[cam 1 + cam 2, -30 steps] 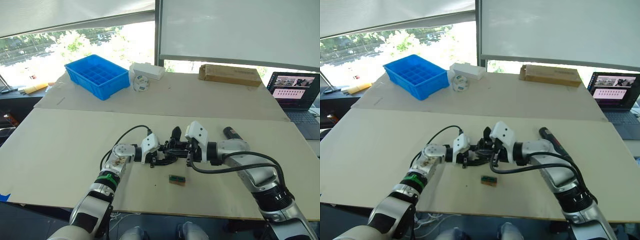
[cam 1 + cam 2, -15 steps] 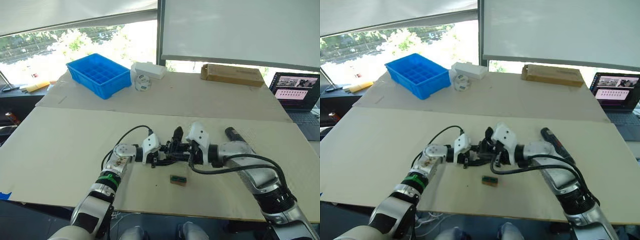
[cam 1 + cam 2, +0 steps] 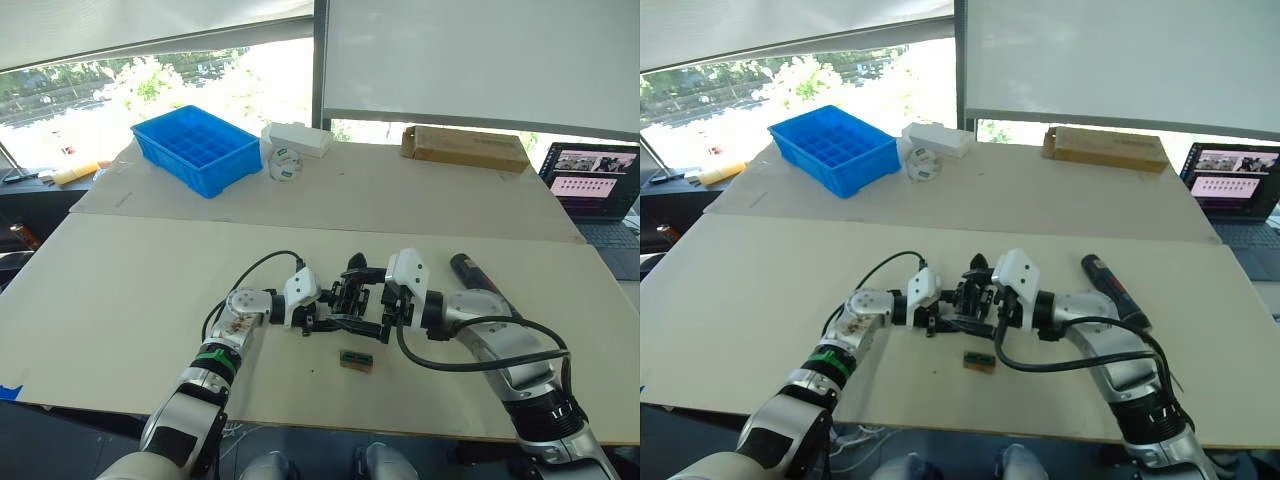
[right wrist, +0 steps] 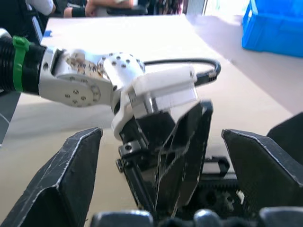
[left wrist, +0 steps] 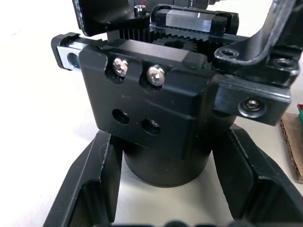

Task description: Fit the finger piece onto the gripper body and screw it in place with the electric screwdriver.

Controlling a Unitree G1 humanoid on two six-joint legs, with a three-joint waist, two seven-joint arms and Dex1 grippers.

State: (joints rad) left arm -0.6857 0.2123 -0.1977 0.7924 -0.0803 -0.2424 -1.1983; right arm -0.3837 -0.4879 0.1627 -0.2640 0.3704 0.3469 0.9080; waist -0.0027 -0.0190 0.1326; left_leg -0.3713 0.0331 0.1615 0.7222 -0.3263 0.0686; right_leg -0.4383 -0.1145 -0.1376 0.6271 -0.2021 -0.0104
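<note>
The gripper body (image 5: 156, 104), a squat black block on a round base, stands at the middle of the table (image 3: 130, 280). My left gripper (image 3: 330, 310) is shut on its base, one finger on each side. The finger piece (image 4: 184, 156), a black ribbed wedge, stands upright on the body's toothed top. My right gripper (image 4: 165, 165) faces the left one from the right; it is open, its fingers wide on both sides of the wedge and clear of it. The electric screwdriver (image 3: 468, 268) lies on the table behind my right forearm.
A small green-topped brown block (image 3: 355, 360) lies just in front of the grippers. At the back stand a blue bin (image 3: 195, 150), a white box (image 3: 297, 138), a tape roll (image 3: 282, 165) and a cardboard box (image 3: 465, 148). A laptop (image 3: 590, 180) sits far right.
My right gripper has opened wide, let go of the finger piece and drawn back a little to the right. The left gripper and the gripper body have stayed put.
</note>
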